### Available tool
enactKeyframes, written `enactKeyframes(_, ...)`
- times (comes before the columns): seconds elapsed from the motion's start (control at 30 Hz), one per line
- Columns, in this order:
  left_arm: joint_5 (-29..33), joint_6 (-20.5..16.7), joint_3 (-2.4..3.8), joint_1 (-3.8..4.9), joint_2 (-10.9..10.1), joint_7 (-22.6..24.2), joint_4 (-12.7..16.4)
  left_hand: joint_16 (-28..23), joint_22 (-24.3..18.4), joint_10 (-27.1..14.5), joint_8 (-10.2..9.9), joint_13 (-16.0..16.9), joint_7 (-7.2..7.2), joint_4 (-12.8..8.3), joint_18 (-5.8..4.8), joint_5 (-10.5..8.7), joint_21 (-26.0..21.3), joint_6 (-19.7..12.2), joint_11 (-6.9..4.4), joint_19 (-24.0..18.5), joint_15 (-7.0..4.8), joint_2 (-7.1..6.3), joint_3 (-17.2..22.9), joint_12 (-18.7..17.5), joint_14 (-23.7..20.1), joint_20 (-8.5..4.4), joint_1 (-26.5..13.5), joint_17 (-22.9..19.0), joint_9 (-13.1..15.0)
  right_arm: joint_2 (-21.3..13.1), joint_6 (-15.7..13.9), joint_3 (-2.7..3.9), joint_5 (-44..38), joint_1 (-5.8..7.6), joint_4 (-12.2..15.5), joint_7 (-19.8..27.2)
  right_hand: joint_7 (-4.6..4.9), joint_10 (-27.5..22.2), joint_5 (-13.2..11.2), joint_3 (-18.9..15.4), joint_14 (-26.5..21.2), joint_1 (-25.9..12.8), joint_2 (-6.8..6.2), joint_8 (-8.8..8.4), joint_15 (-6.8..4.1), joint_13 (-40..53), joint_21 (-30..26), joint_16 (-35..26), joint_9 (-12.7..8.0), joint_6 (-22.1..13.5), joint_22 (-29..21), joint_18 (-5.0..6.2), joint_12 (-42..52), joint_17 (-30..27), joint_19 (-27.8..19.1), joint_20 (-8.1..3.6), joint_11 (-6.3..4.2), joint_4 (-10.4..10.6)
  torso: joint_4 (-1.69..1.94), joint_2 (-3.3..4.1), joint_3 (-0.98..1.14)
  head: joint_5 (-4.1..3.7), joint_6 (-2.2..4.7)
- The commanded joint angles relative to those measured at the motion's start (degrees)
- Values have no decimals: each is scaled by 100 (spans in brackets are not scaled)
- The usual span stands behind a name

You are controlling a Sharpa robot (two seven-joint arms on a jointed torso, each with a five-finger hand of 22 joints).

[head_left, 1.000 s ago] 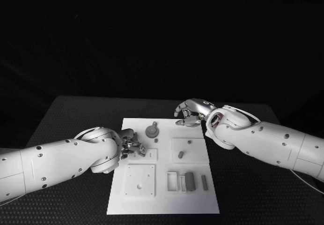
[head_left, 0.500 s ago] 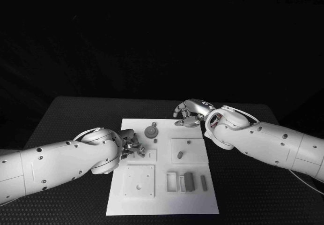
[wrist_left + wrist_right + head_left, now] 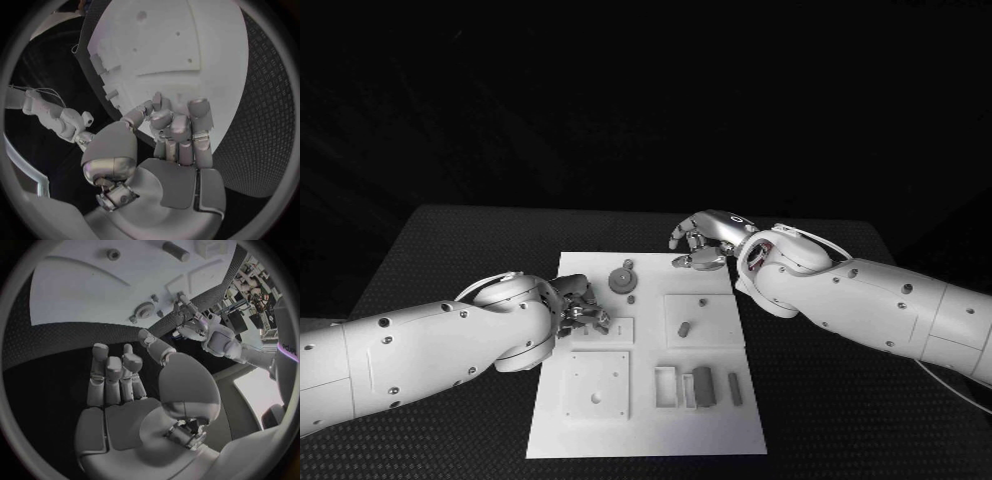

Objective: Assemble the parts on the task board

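Observation:
The white task board (image 3: 646, 420) lies in the middle of the black table. A grey gear part (image 3: 623, 279) sits near its far edge, and a short peg (image 3: 685, 328) stands in a square plate. My left hand (image 3: 583, 309) hovers at the board's left edge over a small plate (image 3: 609, 331). In the left wrist view its fingers (image 3: 178, 127) are curled in against the thumb; I cannot tell if a part sits between them. My right hand (image 3: 704, 243) hangs over the board's far right corner, fingers (image 3: 115, 372) apart and palm bare. The right wrist view shows the gear (image 3: 147, 310).
A square plate with holes (image 3: 597, 385) and two open rectangular boxes and two grey cylinders lying flat occupy the board's near half. Black matting (image 3: 444, 260) surrounds the board on all sides. My left hand (image 3: 195, 327) appears past the board's edge in the right wrist view.

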Motion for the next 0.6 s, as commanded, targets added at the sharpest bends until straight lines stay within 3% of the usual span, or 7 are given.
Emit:
enactKeyframes(0.03, -74, 106, -2, -16, 17, 57, 25, 37, 105, -132, 0, -6, -390, -28, 107, -22, 31, 778, -182, 35, -265, 55, -18, -33, 19, 20, 48, -12, 563, 4, 62, 1, -7, -4, -2, 20, 39, -42, 12, 9, -12, -35, -12, -25, -29, -6, -24, -24, -5, 14, 49, 79, -34, -9, 19, 22, 15, 40, -6, 0, 3, -1, -1)
enactKeyframes(0.17, -63, 92, -2, -19, 14, 60, 25, 49, 102, -129, -9, -11, -389, -3, 109, -72, 28, 780, -178, 36, -262, -15, -48, -41, 13, 23, 12, -38, 561, 4, 59, 1, -6, -4, -3, 21, 39, -43, 12, 9, -12, -36, -14, -26, -29, -6, -25, -24, -5, 13, 49, 79, -35, -9, 18, 22, 15, 41, -5, -1, 4, -2, 2)
enactKeyframes(0.27, -51, 93, -2, -21, 8, 65, 23, 68, 96, -125, -26, -20, -388, 51, 116, -389, 16, 780, -178, 33, -261, -141, -104, -57, 3, 22, -34, -89, 559, 2, 59, 1, -4, -5, -3, 21, 39, -43, 12, 9, -12, -37, -15, -27, -29, -6, -25, -24, -5, 13, 49, 79, -35, -9, 18, 23, 15, 41, 0, -2, 4, -6, 8)
enactKeyframes(0.6, -44, 84, -2, -29, -3, 68, 22, 112, 96, -118, -46, -29, -389, 78, 124, -495, 2, 781, -180, 20, -261, -329, -456, -76, -17, 26, -264, -170, 567, -3, 58, 1, -3, -7, -3, 32, 40, -44, 12, 11, -13, -40, -17, -29, -29, -7, -27, -26, -6, 10, 49, 79, -36, -10, 17, 23, 16, 42, 0, -3, 1, -6, 19)
